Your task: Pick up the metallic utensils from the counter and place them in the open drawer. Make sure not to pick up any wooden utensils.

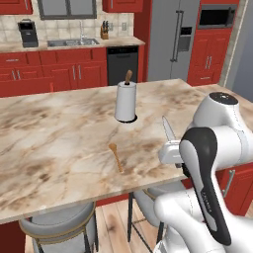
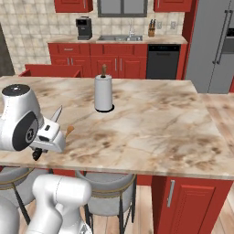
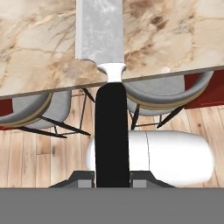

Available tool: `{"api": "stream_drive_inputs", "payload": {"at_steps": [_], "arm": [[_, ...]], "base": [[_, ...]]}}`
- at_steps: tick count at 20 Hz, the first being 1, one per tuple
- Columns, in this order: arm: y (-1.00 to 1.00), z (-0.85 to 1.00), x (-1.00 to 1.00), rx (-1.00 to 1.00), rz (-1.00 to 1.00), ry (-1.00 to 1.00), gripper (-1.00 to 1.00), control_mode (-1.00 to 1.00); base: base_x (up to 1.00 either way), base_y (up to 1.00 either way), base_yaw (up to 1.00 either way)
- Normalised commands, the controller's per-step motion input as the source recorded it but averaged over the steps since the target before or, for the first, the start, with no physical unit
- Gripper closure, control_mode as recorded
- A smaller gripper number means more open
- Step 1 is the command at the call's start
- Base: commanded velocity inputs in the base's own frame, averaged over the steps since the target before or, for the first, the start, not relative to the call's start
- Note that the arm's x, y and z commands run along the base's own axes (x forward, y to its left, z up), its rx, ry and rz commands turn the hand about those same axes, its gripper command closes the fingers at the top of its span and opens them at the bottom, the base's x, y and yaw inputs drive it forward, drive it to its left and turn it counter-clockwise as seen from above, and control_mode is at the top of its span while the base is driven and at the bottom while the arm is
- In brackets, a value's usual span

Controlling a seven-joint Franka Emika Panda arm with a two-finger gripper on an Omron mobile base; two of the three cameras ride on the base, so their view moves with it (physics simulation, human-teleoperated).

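Black-handled knife (image 3: pixel 112 127) is clamped between the gripper (image 3: pixel 112 178) fingers, held off the near edge of the counter (image 1: pixel 59 138); slippage could be caused by the narrow handle-end grip during transport.

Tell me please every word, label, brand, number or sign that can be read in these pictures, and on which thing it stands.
None: no readable text in any view.
Knife in the hand: no mark on blade or handle.
Paper towel roll: blank.
Coffee machine, microwave, fridge: no lettering can be made out; any would be too small to read.
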Motion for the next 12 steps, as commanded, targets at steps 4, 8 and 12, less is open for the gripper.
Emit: {"api": "stream_drive_inputs", "payload": {"at_steps": [4,8,12], "arm": [[0.0,0.0,0.0,0.0,0.0,0.0,1.0,1.0],[0.0,0.0,0.0,0.0,0.0,0.0,1.0,1.0],[0.0,0.0,0.0,0.0,0.0,0.0,1.0,1.0]], "base": [[-0.47,0.21,0.0],[-0.52,0.93,-0.24],[-0.36,1.0,-0.38]]}}
